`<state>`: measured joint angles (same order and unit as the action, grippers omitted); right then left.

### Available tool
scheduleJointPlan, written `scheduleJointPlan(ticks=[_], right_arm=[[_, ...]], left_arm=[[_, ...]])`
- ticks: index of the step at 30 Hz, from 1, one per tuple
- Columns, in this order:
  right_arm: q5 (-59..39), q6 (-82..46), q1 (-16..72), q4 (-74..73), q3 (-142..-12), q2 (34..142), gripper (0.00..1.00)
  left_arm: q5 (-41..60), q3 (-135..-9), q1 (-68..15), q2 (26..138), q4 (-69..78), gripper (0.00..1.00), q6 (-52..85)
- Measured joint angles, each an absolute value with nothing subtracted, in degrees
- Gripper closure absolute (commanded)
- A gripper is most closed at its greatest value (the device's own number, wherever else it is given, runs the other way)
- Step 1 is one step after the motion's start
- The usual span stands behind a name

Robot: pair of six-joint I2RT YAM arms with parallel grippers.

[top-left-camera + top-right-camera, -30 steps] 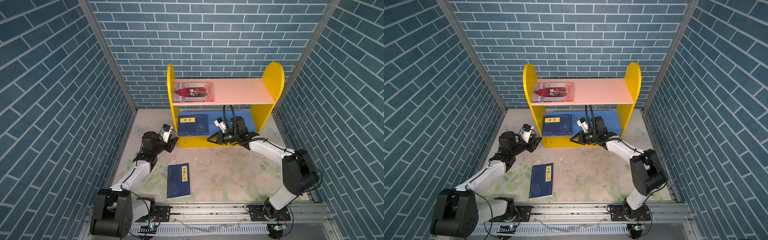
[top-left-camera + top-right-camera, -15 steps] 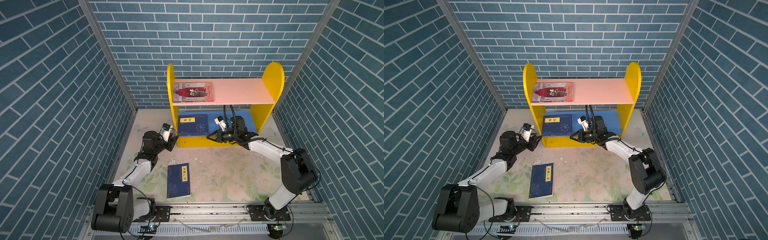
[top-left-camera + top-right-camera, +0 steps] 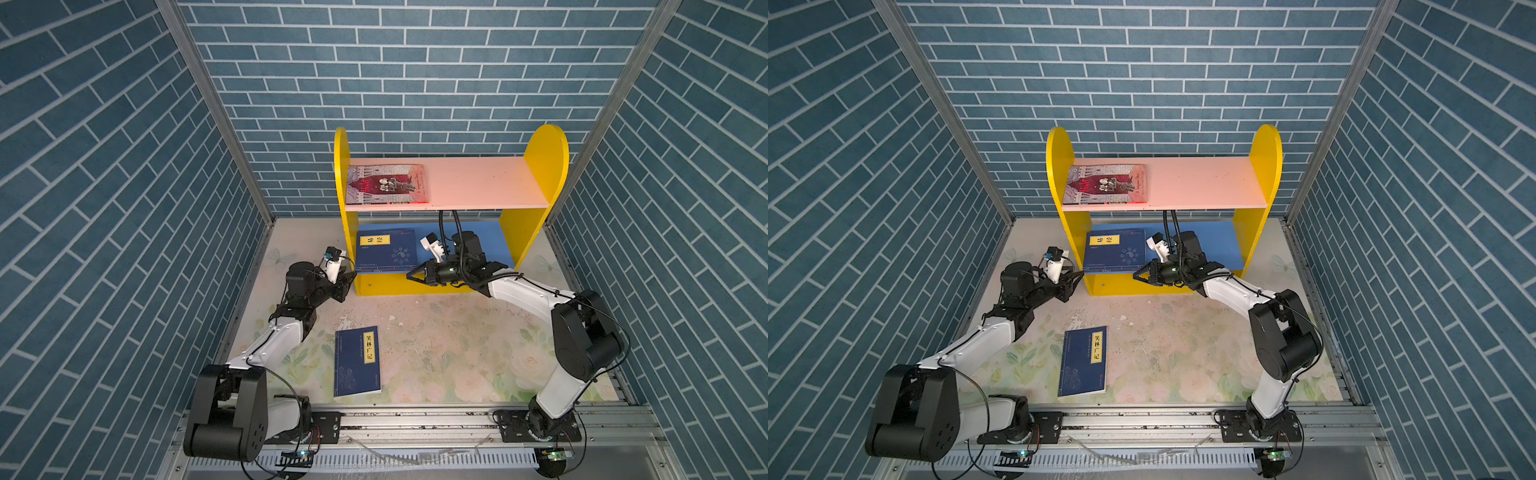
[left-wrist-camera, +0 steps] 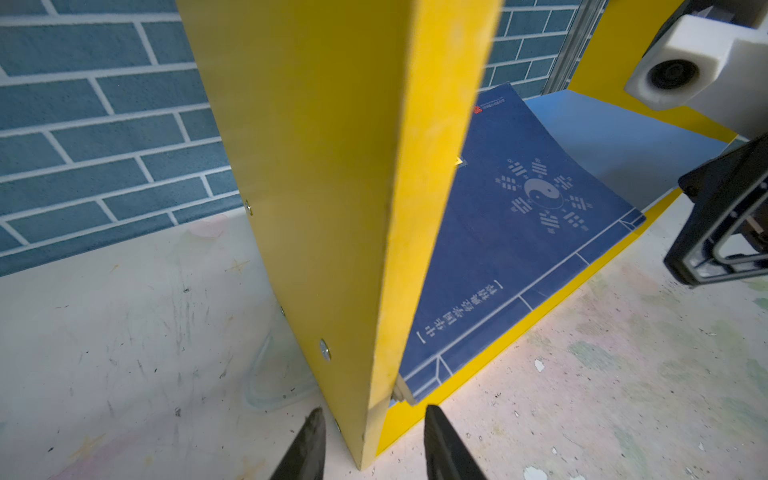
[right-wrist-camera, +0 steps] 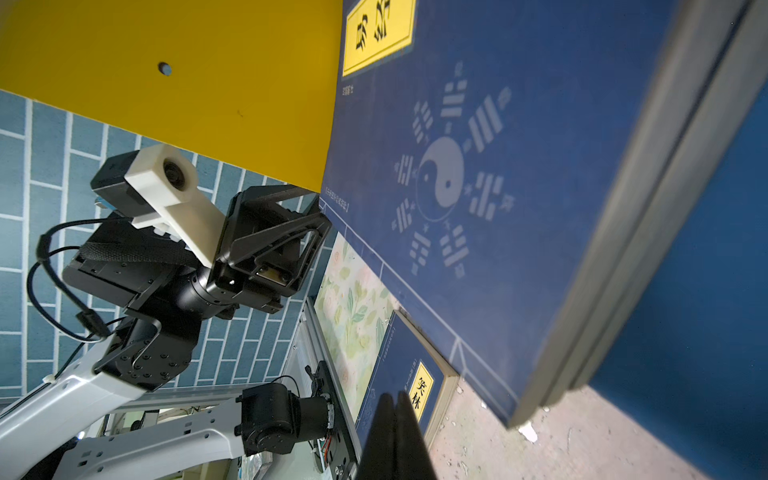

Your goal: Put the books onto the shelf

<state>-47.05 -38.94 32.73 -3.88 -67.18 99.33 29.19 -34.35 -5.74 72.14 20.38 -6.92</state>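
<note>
Left wrist view: my left hand (image 4: 374,409) straddles the front edge of the yellow side panel (image 4: 332,166) of the shelf (image 3: 544,166). Its jaws stand apart, one finger on each face, with a gap showing on the inner side, and it grasps nothing. Both top views place this hand (image 3: 351,276) low at the shelf's left front corner but hide that gap.

Right wrist view: my right hand (image 5: 395,395) is clenched and empty. In a top view it (image 3: 1136,275) hangs just before the blue lower board (image 3: 1217,245), near the front right corner of the top navy book (image 3: 388,251). That book lies flat against the left panel, long axis running panel to panel, yellow label end toward the panel. Only the wrist views show layered page edges beneath its cover (image 5: 519,166); I cannot count them.

Only the top views show the grey-and-red book (image 3: 386,185), flat at the left end of the pink upper board (image 3: 478,183), long axis along the board. The loose navy book (image 3: 357,361) lies on the table (image 3: 457,353), long axis running from the front rail toward the shelf, label end farthest from the rail.
</note>
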Motion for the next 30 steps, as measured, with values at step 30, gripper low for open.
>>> scheduleJointPlan(ticks=[30], right_arm=[[-46.02,-36.21,32.73,1.69,-72.88,103.68,0.95]], left_arm=[[28.27,-34.35,-5.74,73.63,21.91,0.6,-6.87]])
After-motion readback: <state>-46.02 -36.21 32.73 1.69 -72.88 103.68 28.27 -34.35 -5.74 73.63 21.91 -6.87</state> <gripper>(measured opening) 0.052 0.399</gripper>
